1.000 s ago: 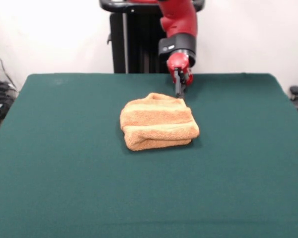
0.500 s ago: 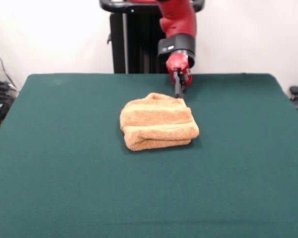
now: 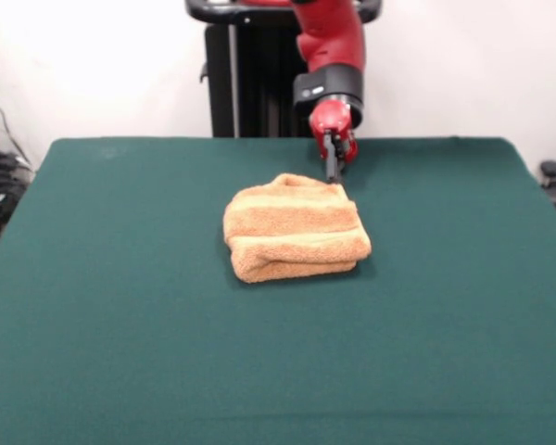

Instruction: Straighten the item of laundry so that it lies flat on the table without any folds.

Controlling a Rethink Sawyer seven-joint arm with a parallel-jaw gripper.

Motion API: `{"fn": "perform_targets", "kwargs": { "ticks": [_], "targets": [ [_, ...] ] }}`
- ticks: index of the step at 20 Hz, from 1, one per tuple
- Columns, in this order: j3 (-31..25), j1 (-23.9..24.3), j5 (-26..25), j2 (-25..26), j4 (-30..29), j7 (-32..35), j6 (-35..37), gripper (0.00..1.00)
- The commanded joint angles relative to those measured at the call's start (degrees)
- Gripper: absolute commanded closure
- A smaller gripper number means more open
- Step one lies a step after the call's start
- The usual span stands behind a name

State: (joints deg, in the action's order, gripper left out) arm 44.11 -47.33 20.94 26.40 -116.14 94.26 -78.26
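Lying folded on one table [image 3: 120,352], one towel [image 3: 295,227]; one gripper [image 3: 333,176] at its far edge, state unclear.

You're looking at a fluffy, matt terry towel [image 3: 295,232] with flatter woven bands, on the table [image 3: 120,324] with its matt, felt-like green cover; at twelve o'clock, the arm's [image 3: 332,37] red shell shines glossy.

The hand towel [image 3: 296,232] is orange-tan, crossed by paler flat bands. The table [image 3: 120,324] is covered in plain dark green cloth. The arm [image 3: 332,42] is red with a black collar, against a black pedestal [image 3: 250,74].
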Motion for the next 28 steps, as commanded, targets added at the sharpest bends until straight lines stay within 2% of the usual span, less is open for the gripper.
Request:
{"fn": "perform_targets", "kwargs": {
  "ticks": [1, 16, 17, 28],
  "targets": [
    [-7.6, 1.0, 3.5, 4.9, 16.2, 0.2, 3.9, 0.00],
    [-7.5, 1.3, 3.3, 5.2, 16.3, 1.1, 2.5, 0.00],
    [-7.5, 1.3, 3.3, 5.2, 16.3, 1.2, 2.4, 1.00],
    [-7.1, 0.7, 4.0, 5.7, 16.4, 1.8, 1.8, 1.00]
  ]
}}
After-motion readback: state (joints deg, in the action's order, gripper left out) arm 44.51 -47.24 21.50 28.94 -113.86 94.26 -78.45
